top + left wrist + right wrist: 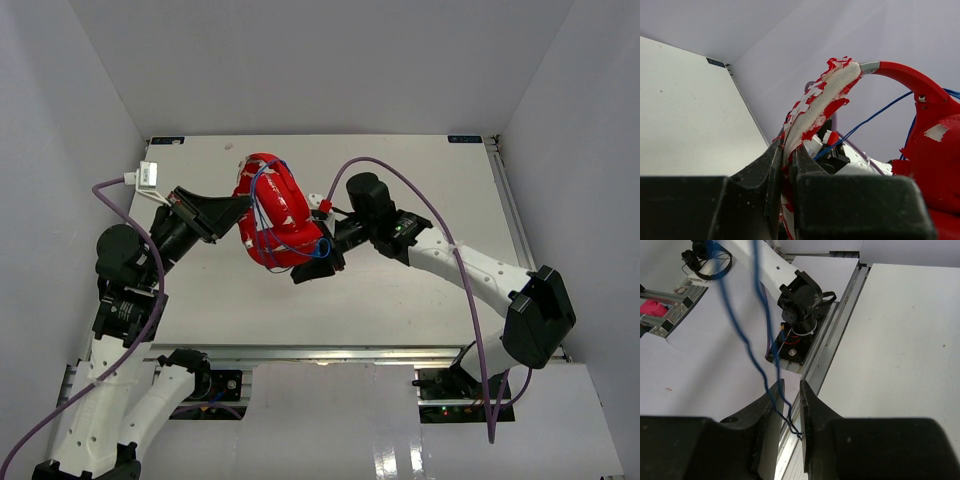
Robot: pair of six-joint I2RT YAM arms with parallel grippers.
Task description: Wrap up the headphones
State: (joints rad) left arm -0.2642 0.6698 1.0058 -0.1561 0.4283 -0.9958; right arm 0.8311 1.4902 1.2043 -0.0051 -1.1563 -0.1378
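Note:
The red headphones (280,205) hang in the air above the middle of the table, with the thin blue cord (262,200) looped round them. My left gripper (240,208) is shut on the headband's worn white-and-red padding (822,102), which rises from between the jaws (787,150). A red earcup (935,165) and the cord (875,117) show to the right. My right gripper (318,262) is just below and right of the headphones. In the right wrist view its jaws (791,385) stand narrowly apart. The blue cord (742,337) hangs down between them and touches the right finger.
The white table (420,290) has grey walls on three sides. An aluminium rail (825,355) runs along the near edge, with an arm base (800,300) on it. A thick purple cable (420,195) arcs over the right arm.

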